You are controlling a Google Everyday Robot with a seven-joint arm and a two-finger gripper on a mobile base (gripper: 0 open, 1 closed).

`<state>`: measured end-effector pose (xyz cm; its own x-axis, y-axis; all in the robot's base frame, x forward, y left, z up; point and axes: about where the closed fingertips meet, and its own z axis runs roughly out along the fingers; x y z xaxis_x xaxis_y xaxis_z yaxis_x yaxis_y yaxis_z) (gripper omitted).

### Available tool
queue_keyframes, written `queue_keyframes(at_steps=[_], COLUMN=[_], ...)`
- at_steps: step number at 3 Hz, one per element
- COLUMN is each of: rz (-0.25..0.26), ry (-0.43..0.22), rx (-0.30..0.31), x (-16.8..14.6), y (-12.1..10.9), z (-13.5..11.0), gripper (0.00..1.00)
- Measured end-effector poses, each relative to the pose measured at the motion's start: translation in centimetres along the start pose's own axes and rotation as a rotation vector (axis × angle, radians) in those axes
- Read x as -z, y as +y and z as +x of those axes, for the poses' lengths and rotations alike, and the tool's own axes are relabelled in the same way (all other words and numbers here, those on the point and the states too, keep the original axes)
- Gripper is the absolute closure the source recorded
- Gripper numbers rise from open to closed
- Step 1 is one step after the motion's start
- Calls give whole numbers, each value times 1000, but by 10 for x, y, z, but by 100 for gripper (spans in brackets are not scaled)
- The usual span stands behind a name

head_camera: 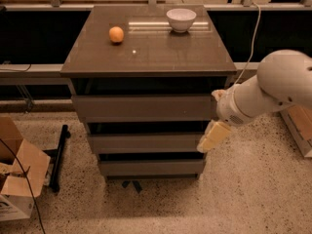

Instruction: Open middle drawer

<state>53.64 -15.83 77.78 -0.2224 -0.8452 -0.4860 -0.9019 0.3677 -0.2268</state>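
The middle drawer (146, 143) is the grey-brown flat front between a taller top front (141, 107) and a narrower bottom front (151, 167) of the cabinet. A dark gap shows above it. My gripper (212, 136), cream-coloured on a white arm (273, 89), hangs at the right end of the middle drawer front, at its upper right corner. I cannot tell whether it touches the front.
An orange (116, 34) and a white bowl (181, 19) sit on the cabinet top (151, 52). A cardboard box (17, 179) and a black bar (58, 155) lie on the floor at the left. Another box (298, 128) is at the right.
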Motion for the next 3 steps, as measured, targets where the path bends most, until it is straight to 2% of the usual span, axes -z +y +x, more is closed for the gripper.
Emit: queue_keyframes(at_steps=[1,2,3], rz=[19,9,-20], ry=[-52,-89,-128], rx=[-44,-63,-160], x=[-51,-89,-120], y=[-22,-37,-48], z=[18,31,56], gripper=[0,0,0])
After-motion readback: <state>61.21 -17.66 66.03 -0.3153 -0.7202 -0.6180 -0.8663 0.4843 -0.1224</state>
